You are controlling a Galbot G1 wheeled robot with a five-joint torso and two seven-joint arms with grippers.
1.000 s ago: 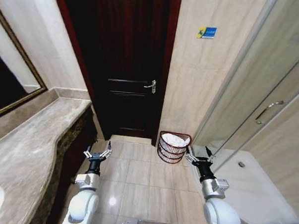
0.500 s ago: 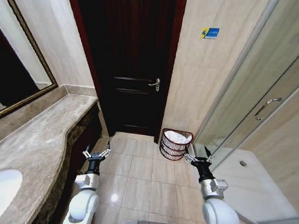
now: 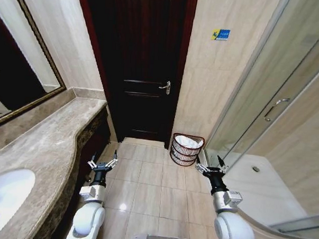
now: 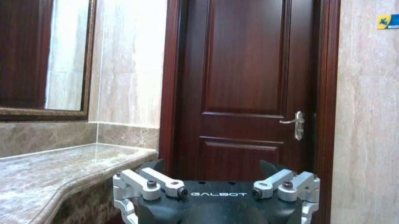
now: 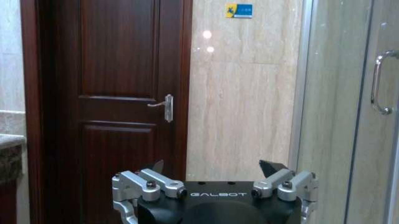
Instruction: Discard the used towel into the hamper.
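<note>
Towel: white, bunched inside the hamper, its top at about rim height
Hamper: red-brown wire basket on the tiled floor, against the beige wall just right of the door, near the shower glass
Left gripper: held at about counter-top height beside the counter front, fingers spread apart, nothing between them; well apart from the hamper
Right gripper: held well above the hamper's height and short of it, fingers spread apart, empty; not touching the wire
Door: dark wood, shut, lever handle on its right edge
Counter: marble top along the left wall, sink basin at the near end, mirror above
Shower enclosure: glass panels on the right with a metal pull handle
Wall sign: small blue and yellow plate above the hamper; wording too small to read
Obstructions: open floor tiles lie between both grippers and the hamper
Cut off: sink basin and mirror run out of the head view; hamper base partly masked by its own wirework
</note>
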